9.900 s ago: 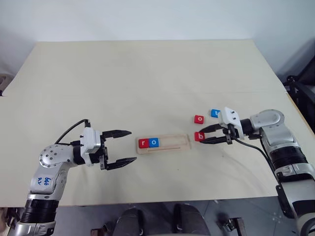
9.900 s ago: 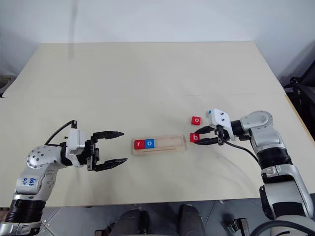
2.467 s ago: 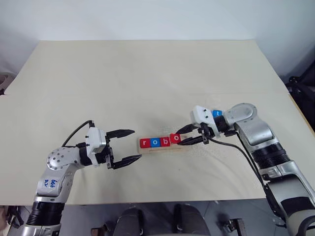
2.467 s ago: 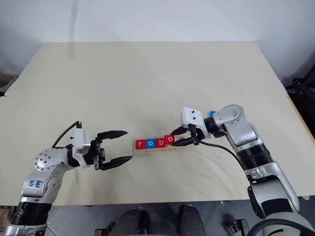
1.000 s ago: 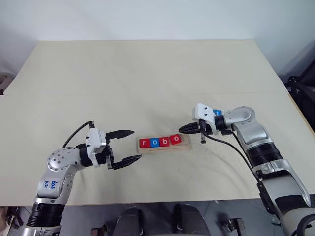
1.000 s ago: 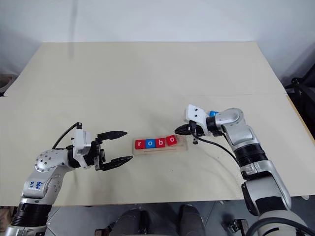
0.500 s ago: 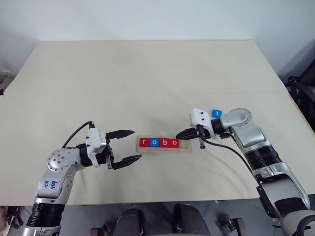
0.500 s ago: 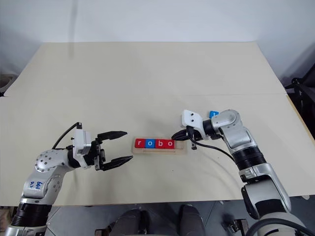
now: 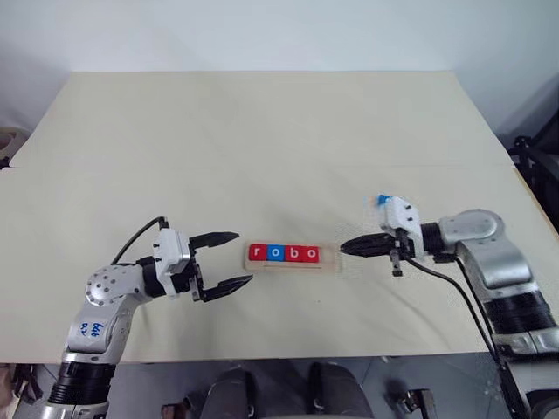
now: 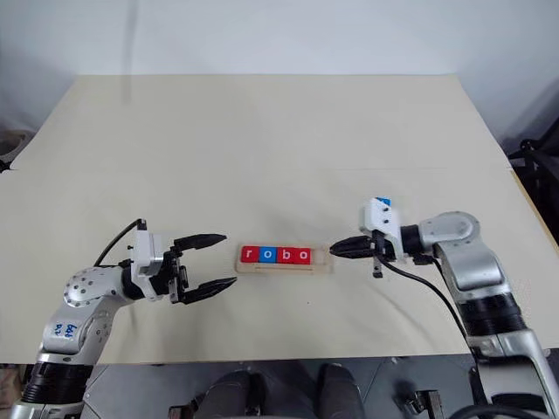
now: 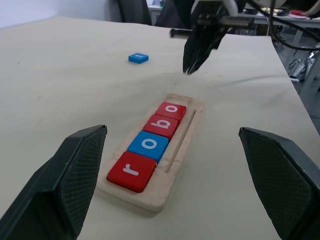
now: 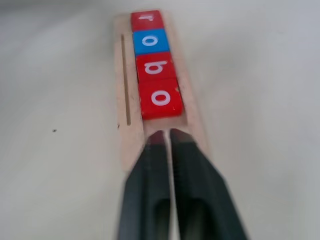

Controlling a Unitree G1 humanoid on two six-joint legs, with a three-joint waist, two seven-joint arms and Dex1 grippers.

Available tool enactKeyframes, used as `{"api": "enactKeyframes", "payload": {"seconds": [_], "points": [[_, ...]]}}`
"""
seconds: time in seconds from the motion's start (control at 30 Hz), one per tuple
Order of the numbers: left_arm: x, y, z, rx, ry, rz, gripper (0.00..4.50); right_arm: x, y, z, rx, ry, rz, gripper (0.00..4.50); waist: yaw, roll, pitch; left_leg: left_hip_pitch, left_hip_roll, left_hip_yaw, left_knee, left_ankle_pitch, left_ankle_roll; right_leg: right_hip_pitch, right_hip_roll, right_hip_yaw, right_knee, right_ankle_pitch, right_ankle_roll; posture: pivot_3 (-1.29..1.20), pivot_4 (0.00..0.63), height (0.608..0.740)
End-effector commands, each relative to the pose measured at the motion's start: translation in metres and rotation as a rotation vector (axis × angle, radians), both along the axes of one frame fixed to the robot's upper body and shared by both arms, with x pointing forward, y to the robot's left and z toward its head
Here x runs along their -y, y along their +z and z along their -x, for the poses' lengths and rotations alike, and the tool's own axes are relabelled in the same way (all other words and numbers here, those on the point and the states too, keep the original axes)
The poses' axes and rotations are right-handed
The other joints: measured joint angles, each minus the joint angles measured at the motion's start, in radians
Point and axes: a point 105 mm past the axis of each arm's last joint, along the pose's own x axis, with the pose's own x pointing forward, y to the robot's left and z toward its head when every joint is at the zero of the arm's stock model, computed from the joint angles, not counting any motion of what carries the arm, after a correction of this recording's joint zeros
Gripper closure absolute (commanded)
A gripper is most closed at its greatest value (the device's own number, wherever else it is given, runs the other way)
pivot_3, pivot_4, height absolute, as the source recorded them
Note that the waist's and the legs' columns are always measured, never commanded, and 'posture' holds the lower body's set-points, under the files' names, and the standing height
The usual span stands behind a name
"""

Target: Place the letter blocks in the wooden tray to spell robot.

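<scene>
Tray (image 9: pixel 327 264) showing "robo" tiles (image 9: pixel 283 253); blue tile (image 11: pixel 138 58) lying loose on table. Left gripper (image 9: pixel 227 259) gaping empty; right gripper (image 12: pixel 166 139) nearly closed, empty.

Beige table (image 9: pixel 262 131) — white wall (image 9: pixel 262 35)

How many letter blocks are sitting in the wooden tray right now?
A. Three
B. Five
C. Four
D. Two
C: the wooden tray holds four letter blocks reading r, o, b, o, from the red r to the red o, with the slot at its right end bare, while the blue block lies on the table outside the tray.
</scene>
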Motion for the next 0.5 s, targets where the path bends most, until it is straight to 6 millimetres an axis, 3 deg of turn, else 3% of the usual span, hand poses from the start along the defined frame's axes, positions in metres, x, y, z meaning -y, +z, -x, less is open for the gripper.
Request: {"api": "enactKeyframes", "payload": {"seconds": [0.03,0.13,0.33,0.5], "points": [[-0.007,0.004,-0.001,0.003,0.031,0.027,0.00,0.030,0.010,0.006,0.141,-0.200,-0.059,2.90,0.007,0.000,0.000,0.000,0.000,0.000,0.000,0.000,0.000,0.000,0.000,0.000,-0.001,0.000,0.000,0.00,0.150,0.740],[-0.008,0.002,-0.005,-0.006,0.040,0.033,0.00,0.061,0.014,0.016,0.281,-0.401,-0.170,1.96,0.011,0.000,0.000,0.000,-0.001,0.000,0.000,0.000,0.000,0.001,0.000,0.000,0.000,0.000,0.000,0.00,0.150,0.740],[-0.006,0.005,-0.014,-0.007,0.014,0.032,0.00,0.104,-0.005,0.052,0.304,-0.711,-0.211,0.02,0.017,0.000,0.000,0.001,0.000,0.001,0.000,0.000,0.000,0.001,0.001,0.000,0.000,0.000,0.000,0.00,0.150,0.740],[-0.002,0.006,-0.018,-0.009,-0.026,0.024,0.00,0.107,-0.014,0.063,0.292,-0.784,-0.234,0.02,0.004,0.001,-0.001,0.002,0.000,0.001,0.000,0.000,0.000,0.000,0.001,0.002,0.000,0.000,0.000,0.00,0.150,0.740]]}}
